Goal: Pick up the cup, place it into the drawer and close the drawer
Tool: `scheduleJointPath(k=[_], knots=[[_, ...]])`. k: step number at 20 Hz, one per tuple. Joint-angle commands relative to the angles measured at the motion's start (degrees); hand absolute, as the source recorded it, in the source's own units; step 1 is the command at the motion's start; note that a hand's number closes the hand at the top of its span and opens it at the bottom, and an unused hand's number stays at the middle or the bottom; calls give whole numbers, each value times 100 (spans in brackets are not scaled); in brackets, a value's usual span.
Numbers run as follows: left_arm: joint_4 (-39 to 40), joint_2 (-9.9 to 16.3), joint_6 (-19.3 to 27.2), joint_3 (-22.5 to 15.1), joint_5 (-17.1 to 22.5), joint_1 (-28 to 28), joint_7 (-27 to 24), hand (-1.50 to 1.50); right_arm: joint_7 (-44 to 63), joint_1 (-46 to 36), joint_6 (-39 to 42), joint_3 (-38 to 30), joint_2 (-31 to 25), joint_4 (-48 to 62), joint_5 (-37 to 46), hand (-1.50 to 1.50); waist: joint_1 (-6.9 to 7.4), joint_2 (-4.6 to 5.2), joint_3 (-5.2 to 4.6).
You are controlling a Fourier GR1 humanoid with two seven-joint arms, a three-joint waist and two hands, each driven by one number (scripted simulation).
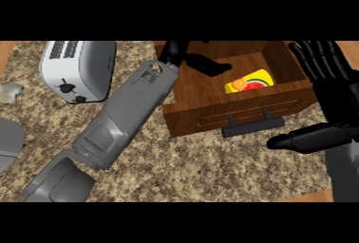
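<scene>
Grey forearm of the left arm runs from the bench's near-left corner up past the toaster at the far-left edge, ending in the left robot hand, whose fingers reach into the open drawer and curl, holding nothing that shows. Just right of them the cup, yellow with fruit print, lies inside the drawer. Placement looks done. Along the right edge the right robot hand rests open, fingers straight. Next: withdraw the left hand, then push the front, by its dark handle, shut.
</scene>
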Motion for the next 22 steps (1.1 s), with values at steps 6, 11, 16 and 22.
scheduleJointPath(k=[6,11,16,22], knots=[[-538,0,-135,84,963,391,-783,-150,94,-284,891,728,251,68,-755,150,-163,49,-11],[-688,0,-19,268,1413,368,-1391,-150,508,-186,1789,1190,-143,131,-1132,150,14,-9,-16],[-653,0,204,289,1670,357,-1611,-150,818,126,2365,1669,-897,54,-301,150,347,-125,-14],[-568,0,345,343,1900,360,-1666,-150,548,320,1719,1923,-1028,-157,1595,-150,695,-182,-7]])
